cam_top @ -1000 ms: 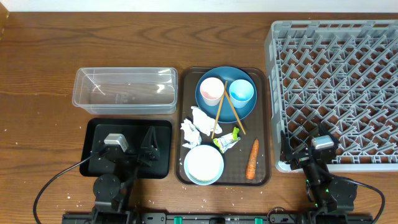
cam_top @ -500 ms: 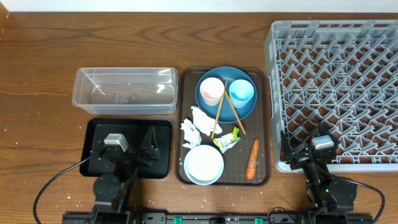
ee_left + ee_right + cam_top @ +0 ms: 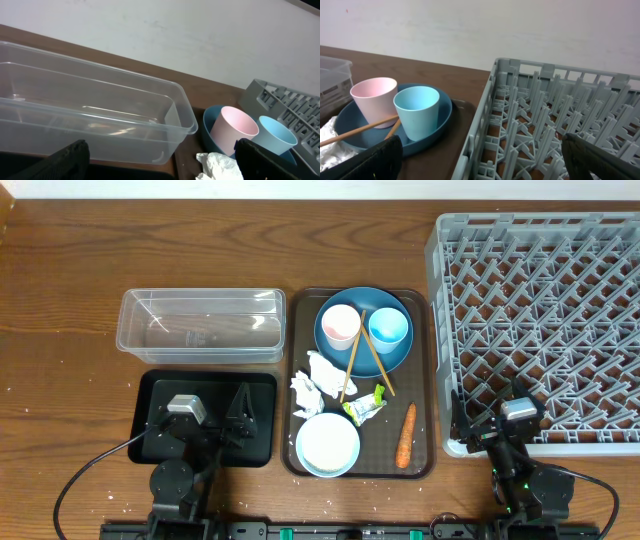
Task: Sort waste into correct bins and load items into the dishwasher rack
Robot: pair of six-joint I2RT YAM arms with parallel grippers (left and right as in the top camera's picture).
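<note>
No movement is noted over the last second | left hand [image 3: 162,161] and right hand [image 3: 480,161] are held wide open, empty | tissues [image 3: 312,380], wrapper [image 3: 366,406], carrot [image 3: 406,435] are left on the brown tray [image 3: 424,380]; pink cup [image 3: 340,325], light-blue cup [image 3: 388,328] on the blue plate [image 3: 398,355] | clear tub [image 3: 200,325], dishwasher rack [image 3: 540,310] unfilled; sorting is judged unstarted

The black left arm [image 3: 190,442] and black right arm [image 3: 515,455] each carry a silver-grey wrist block [image 3: 183,406]. Thin black cables [image 3: 98,456] loop from both.
</note>
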